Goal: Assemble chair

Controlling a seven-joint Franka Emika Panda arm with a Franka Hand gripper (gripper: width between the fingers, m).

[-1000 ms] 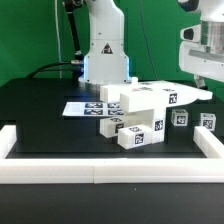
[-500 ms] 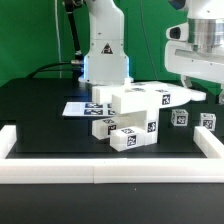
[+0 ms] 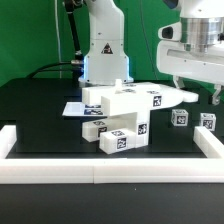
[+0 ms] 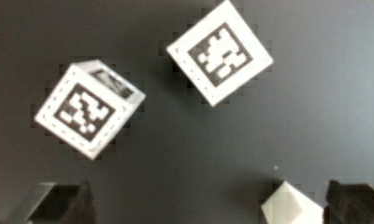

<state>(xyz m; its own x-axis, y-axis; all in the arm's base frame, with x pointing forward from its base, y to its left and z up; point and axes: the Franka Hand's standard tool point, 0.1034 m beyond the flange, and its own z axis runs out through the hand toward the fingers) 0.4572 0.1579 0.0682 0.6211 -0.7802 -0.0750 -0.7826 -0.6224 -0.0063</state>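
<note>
- A long low white rail [image 3: 100, 172] runs across the bottom of the frame and turns back at both lower corners.
- Behind it lies the black table [image 3: 40, 125].
- The chair [image 3: 122, 100] stands at the middle of the frame. It has a broad white slab on top and tagged blocks stacked beneath it, and the lowest block is turned towards the lower centre.
- To the exterior view's right of the chair, a small cube [image 3: 181, 118] and a second cube [image 3: 207, 121] sit apart from it on the table, near each other.
- A flat marker board [image 3: 72, 108] lies at centre left, partly hidden behind the chair.
- The gripper [image 3: 197, 90] hangs at the upper right, above the two cubes and clear of the table.
- In the wrist view the gripper [image 4: 175, 203] has its jaws spread wide with the white tip of the chair showing between them. Two tagged pieces [image 4: 86, 108] lie separately on the table below.
- The robot base [image 3: 105, 45] rises at the top centre, farthest back.
</note>
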